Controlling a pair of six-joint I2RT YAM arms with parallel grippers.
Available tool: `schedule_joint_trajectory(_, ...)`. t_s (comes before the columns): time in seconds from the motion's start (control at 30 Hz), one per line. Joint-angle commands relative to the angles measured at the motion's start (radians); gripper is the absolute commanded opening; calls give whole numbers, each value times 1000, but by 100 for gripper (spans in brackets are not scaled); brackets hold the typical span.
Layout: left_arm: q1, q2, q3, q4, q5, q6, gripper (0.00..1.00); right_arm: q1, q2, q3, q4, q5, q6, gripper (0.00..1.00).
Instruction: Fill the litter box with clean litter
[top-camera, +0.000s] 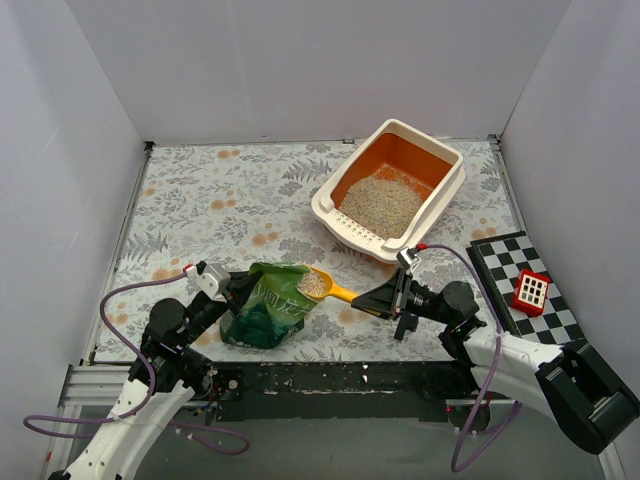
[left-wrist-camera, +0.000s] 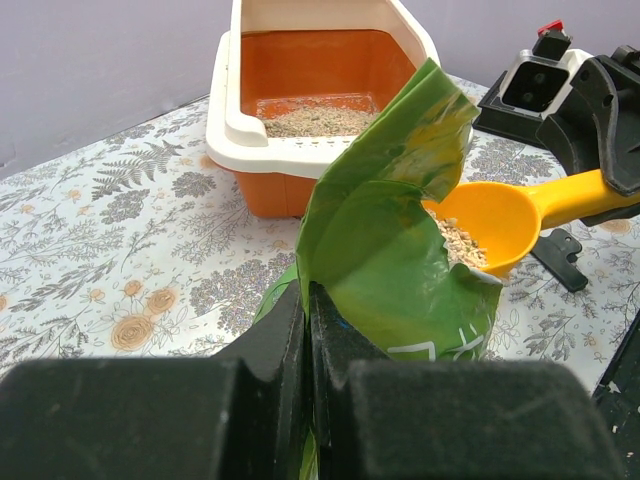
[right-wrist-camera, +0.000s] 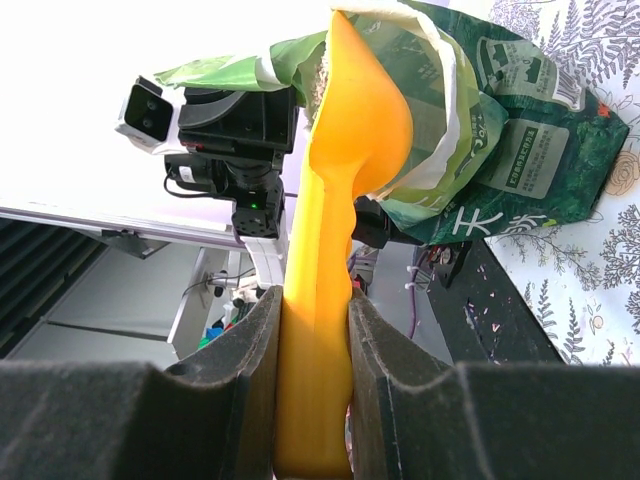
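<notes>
The litter box (top-camera: 447, 160) stands at the back right, cream outside and orange inside, with a pile of clean litter (top-camera: 378, 205) in it; the left wrist view shows the litter box (left-wrist-camera: 300, 155) and its litter (left-wrist-camera: 315, 120) too. A green bag (top-camera: 268, 305) stands near the front. My left gripper (top-camera: 236, 290) is shut on the bag's edge (left-wrist-camera: 375, 245). My right gripper (top-camera: 392, 297) is shut on the handle of a yellow scoop (top-camera: 330, 288). The scoop's bowl (left-wrist-camera: 490, 225) sits at the bag's mouth with litter (left-wrist-camera: 462, 245) in it. From the right wrist view the scoop (right-wrist-camera: 340, 200) reaches into the bag (right-wrist-camera: 500, 130).
A black-and-white checkered board (top-camera: 525, 285) with a small red block (top-camera: 531, 291) lies at the right edge. White walls close in the floral table (top-camera: 210, 200) on three sides. The arms reach in over the front from the left and right corners.
</notes>
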Motion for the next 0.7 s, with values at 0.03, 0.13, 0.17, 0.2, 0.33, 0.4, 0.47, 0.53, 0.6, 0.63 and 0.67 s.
schedule_joint_trajectory(0.03,-1,-18,8,28,-9,1,0,-6,-60,-31,79,40,7,1)
schedule_joint_trajectory(0.13,-1,-21,9,28,-12,2,0,-6,-81,-85,36,43,0,1)
schedule_joint_trajectory(0.17,-1,-21,8,28,-12,2,0,-6,-90,-94,24,45,-3,1)
schedule_joint_trajectory(0.2,-1,-24,9,28,-14,2,0,-6,-103,-106,6,48,-4,1)
schedule_joint_trajectory(0.33,-1,-24,8,28,-14,2,0,-6,-156,-128,-85,66,-24,1)
schedule_joint_trajectory(0.4,-1,-24,8,31,-12,2,0,-6,-185,-134,-114,73,-32,1)
schedule_joint_trajectory(0.47,-1,-24,8,29,-12,1,0,-6,-210,-141,-139,79,-35,1)
schedule_joint_trajectory(0.53,-1,-24,8,29,-12,2,0,-6,-230,-151,-153,82,-33,1)
schedule_joint_trajectory(0.6,-1,-25,8,29,-12,-1,0,-6,-256,-161,-182,89,-35,1)
schedule_joint_trajectory(0.63,-1,-24,8,31,-12,-1,0,-6,-274,-168,-197,94,-33,1)
schedule_joint_trajectory(0.67,-1,-24,6,31,-12,1,0,-6,-293,-172,-215,99,-33,1)
